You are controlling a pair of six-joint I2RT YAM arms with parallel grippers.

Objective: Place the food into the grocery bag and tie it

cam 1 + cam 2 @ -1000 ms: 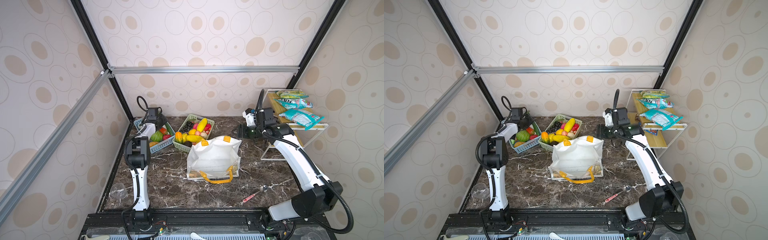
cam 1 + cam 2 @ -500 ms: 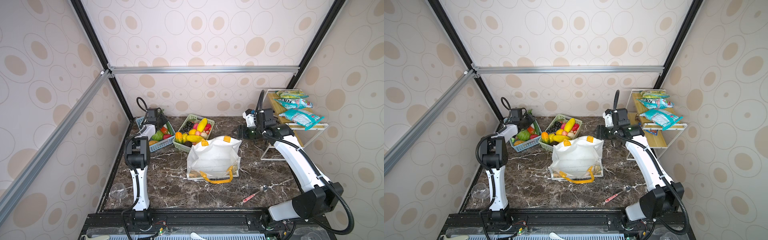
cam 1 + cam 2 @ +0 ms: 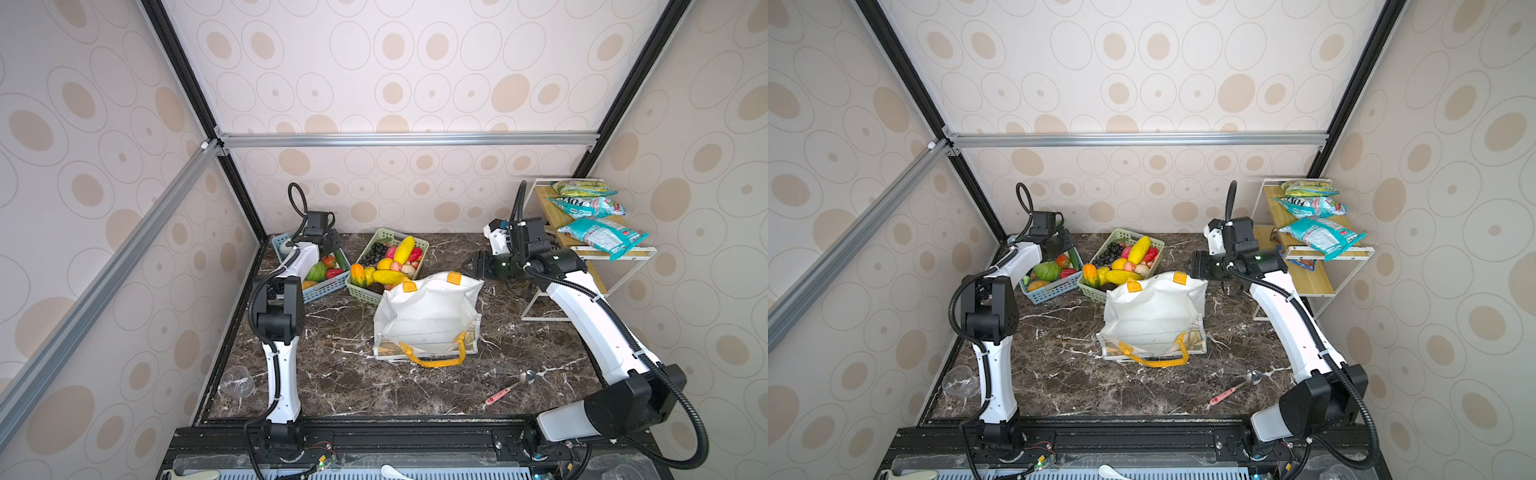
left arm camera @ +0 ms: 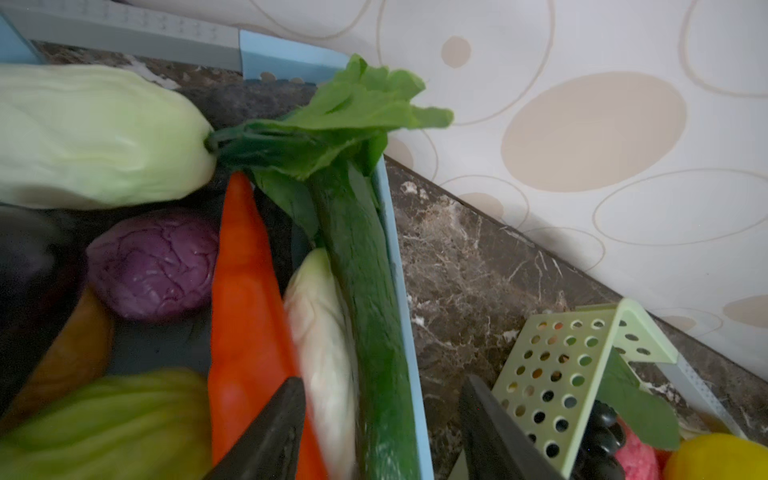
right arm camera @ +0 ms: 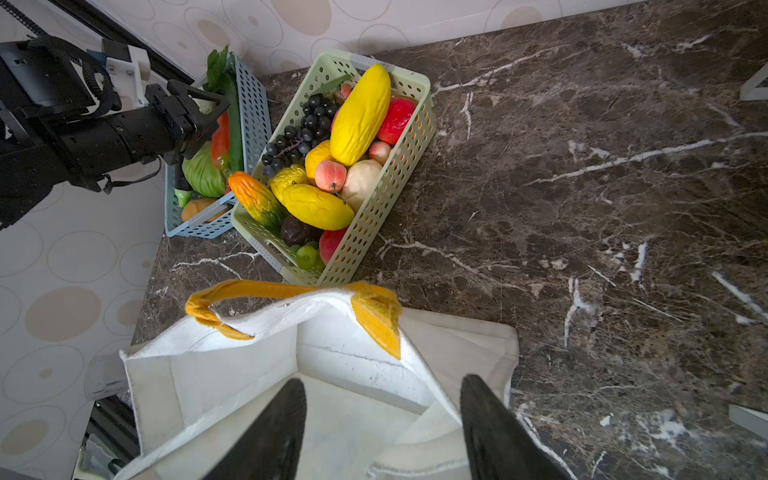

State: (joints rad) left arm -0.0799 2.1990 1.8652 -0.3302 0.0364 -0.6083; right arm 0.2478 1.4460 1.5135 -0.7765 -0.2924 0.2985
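White, the bag (image 3: 428, 309) stands open mid-table. We see our right gripper (image 5: 382, 379) at its mouth, jaws apart, empty. Our left gripper (image 4: 382, 379), jaws apart too, hovers over carrot (image 4: 245, 291) and cucumber (image 4: 365, 291) in the blue basket (image 4: 395, 249).

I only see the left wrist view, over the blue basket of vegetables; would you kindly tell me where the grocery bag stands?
Observer: The white grocery bag stands open on the table, just in front of the green basket.
Operator: Thank you. Is anything in it?
Observer: What the right wrist view shows of its inside looks bare.
Operator: And where is the right gripper?
Observer: The right gripper hangs open above the bag's far rim.
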